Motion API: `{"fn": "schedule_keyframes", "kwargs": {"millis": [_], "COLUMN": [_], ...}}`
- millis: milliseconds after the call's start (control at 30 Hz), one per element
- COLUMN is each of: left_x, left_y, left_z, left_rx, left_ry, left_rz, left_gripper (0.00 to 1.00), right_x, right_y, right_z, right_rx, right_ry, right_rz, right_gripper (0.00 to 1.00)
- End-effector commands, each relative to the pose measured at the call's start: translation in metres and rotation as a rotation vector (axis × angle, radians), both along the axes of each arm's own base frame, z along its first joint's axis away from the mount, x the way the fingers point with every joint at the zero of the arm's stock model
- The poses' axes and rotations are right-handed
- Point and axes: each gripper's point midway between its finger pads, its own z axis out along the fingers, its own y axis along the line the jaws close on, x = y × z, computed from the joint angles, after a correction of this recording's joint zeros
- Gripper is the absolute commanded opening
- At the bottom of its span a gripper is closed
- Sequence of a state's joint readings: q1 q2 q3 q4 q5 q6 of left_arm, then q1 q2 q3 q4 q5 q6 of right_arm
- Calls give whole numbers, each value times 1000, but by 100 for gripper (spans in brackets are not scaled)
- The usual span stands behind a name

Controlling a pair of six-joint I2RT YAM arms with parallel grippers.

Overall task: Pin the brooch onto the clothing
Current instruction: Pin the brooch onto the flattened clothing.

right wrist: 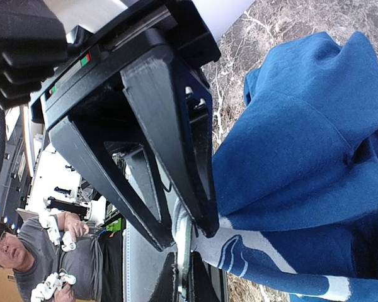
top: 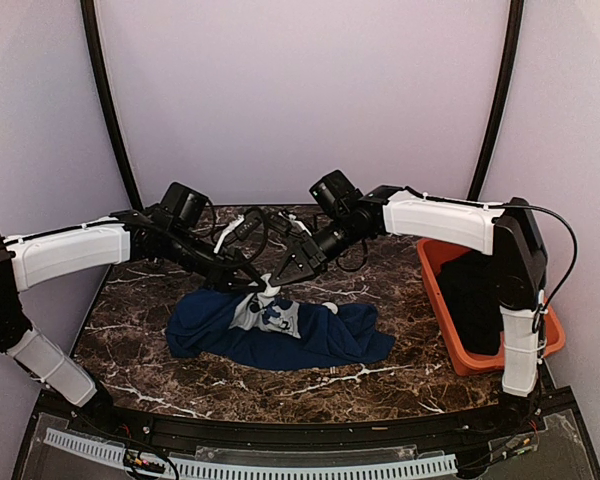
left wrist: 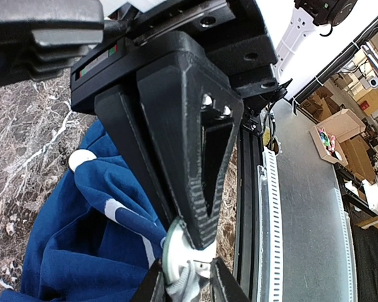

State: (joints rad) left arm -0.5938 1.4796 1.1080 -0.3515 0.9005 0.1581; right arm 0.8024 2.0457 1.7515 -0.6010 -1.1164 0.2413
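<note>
The brown marble table (top: pixel 140 340) fills my overhead view, with the navy T-shirt (top: pixel 320 335) bunched in a heap at its middle. At the table's right edge sits an orange bin (top: pixel 438 300) with a black garment (top: pixel 475 290) inside.

Both arms reach in over the shirt, and their tips meet just above its far edge. The left gripper (top: pixel 261 284) is drawn down narrow. On my left wrist camera its fingertips (left wrist: pixel 192 220) pinch a raised fold of the shirt where the light grey-white print (top: pixel 268 315) runs. The right gripper (top: pixel 280 279) comes in from the other side with its jaws fully together. On the right wrist camera the fingertips (right wrist: pixel 198 220) sit right against the same lifted, printed fold.

Pressed in at that meeting point is what I take to be the brooch (left wrist: pixel 168 253). Only a pale round rim shows against the fabric, so I can't be sure of it, nor say which gripper bears on it.

A small white round thing (top: pixel 329 307) lies on the shirt a little to the right of the tips, apart from both grippers.

The print is too crumpled for me to read as any word or logo. The only other markings I can pick out are small red and green patches (left wrist: pixel 110 51) on the gripper body.
</note>
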Motion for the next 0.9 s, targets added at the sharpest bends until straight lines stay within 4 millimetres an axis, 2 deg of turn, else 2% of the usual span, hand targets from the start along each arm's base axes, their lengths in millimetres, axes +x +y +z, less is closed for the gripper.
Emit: {"fn": "schedule_keyframes", "kwargs": {"millis": [0,467,667,867], "left_x": [-4,6,0,-7], "left_y": [0,2,-1,-5], "left_z": [-6,-15,-3,12], "left_rx": [30,77,20,-63], "left_ry": [14,7,-6,-18], "left_rz": [-13,39,13,-24], "left_gripper": [23,19,23,24], "right_x": [2,0,0,-1], "right_y": [4,3,5,5], "right_z": [17,18,14,20], "right_rx": [43,36,31,56], "right_ry": [-29,-37,-30,-28], "right_rz": [7,4,9,25], "right_gripper": [0,0,0,0]}}
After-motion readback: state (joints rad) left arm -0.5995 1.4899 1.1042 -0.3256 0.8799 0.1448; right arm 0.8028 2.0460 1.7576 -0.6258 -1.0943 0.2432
